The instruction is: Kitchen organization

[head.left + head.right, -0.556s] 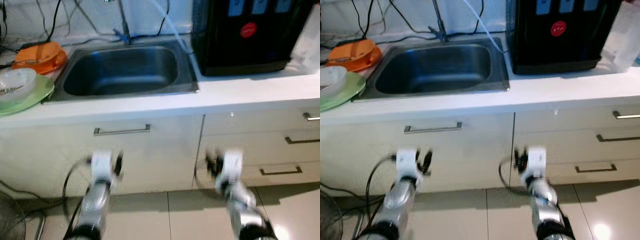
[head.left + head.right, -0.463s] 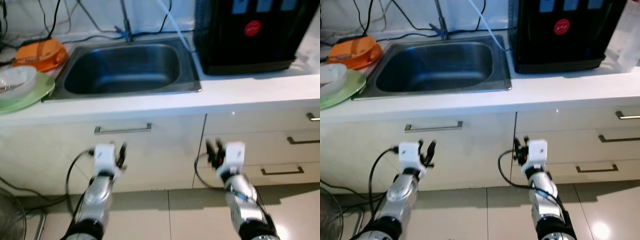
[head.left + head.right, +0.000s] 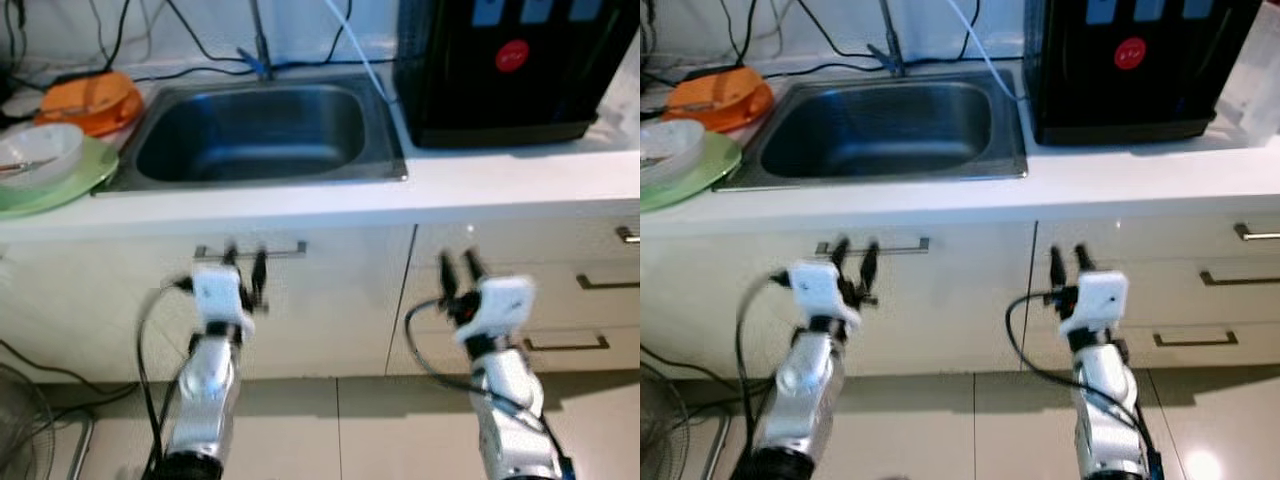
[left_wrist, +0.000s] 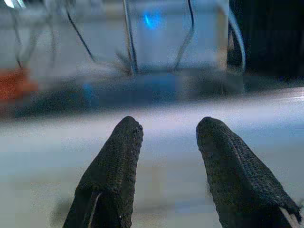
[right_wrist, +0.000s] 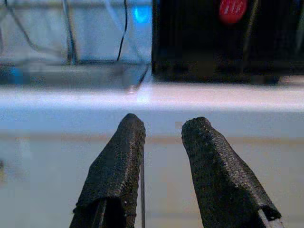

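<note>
A steel sink point(image 3: 135, 178) is set into the white counter point(image 3: 500, 185). At the counter's left end a white bowl point(image 3: 40, 155) sits on a green plate point(image 3: 60, 190), with an orange dish point(image 3: 92, 100) behind them. My left gripper point(image 3: 245, 268) is raised in front of the cabinet door, just below its handle point(image 3: 285, 246), open and holding nothing. My right gripper point(image 3: 457, 270) is up in front of the drawers, open too. Both wrist views look over the fingertips point(image 4: 128, 130) point(image 5: 132, 124) at the counter edge.
A black water dispenser point(image 3: 510, 65) stands on the counter to the right of the sink. Cables point(image 3: 150, 30) run along the back wall by the tap point(image 3: 258, 40). Drawers with handles point(image 3: 565, 343) are at the right. A fan grille point(image 3: 20, 430) sits on the floor at left.
Both arms have risen toward the counter edge; the left gripper now reaches the cabinet handle's height. The camera has shifted slightly.
</note>
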Robot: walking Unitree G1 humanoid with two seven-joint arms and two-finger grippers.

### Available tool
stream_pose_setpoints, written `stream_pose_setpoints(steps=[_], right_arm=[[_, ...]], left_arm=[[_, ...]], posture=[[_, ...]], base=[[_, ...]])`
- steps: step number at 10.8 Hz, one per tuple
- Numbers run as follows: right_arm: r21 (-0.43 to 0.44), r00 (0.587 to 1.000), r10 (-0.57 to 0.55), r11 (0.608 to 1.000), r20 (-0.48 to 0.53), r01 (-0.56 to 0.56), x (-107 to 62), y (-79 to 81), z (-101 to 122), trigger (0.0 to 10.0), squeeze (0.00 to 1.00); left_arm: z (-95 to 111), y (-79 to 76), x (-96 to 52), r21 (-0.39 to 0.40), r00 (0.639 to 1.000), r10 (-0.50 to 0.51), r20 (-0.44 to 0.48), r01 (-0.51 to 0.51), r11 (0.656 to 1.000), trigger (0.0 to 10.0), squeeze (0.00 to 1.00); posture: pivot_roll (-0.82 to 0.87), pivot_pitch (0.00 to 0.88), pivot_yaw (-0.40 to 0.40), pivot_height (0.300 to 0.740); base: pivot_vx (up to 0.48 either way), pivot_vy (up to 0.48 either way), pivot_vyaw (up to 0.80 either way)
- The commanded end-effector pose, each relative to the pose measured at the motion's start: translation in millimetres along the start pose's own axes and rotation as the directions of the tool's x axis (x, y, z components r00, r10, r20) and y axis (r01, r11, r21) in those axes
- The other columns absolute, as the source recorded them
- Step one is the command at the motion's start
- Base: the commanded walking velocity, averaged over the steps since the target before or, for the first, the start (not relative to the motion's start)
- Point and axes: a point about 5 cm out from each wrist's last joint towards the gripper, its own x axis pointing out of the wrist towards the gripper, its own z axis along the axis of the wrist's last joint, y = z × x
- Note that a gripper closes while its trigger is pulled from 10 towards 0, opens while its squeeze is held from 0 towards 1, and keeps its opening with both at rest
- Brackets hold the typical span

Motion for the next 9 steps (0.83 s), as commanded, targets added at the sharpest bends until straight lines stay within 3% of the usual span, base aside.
stream_pose_setpoints(steps=[1,2,4,9], right_arm=[[0.014,0.999,0.015,1.000,0.045,-0.015,12.2,8.9,16.4,10.0,0.00],[0.066,0.994,0.014,0.998,0.108,-0.021,33.4,17.3,36.0,10.0,0.00],[0.121,0.992,-0.010,0.993,0.124,-0.005,55.0,24.4,47.0,10.0,0.00],[0.171,0.999,0.015,0.985,0.051,-0.023,64.4,37.3,39.2,10.0,0.00]], left_arm=[[11.9,-0.7,7.0,0.002,1.000,0.013,0.024,-0.013,1.000,10.0,0.00],[29.9,-4.5,25.7,-0.005,0.996,-0.001,0.086,0.002,1.000,10.0,0.00],[37.9,-5.5,44.2,-0.040,0.996,0.018,0.085,-0.015,0.999,10.0,0.00],[37.0,-17.2,56.1,-0.042,0.999,-0.022,0.036,0.023,0.999,10.0,0.00]], posture=[[0.00,0.000,0.105,0.740],[0.00,0.000,0.102,0.740],[0.00,0.000,0.101,0.740],[0.03,0.000,0.085,0.740]], base=[[0.000,0.000,0.00],[0.000,0.000,0.00],[0.000,0.000,0.00],[0.000,0.000,0.00]])
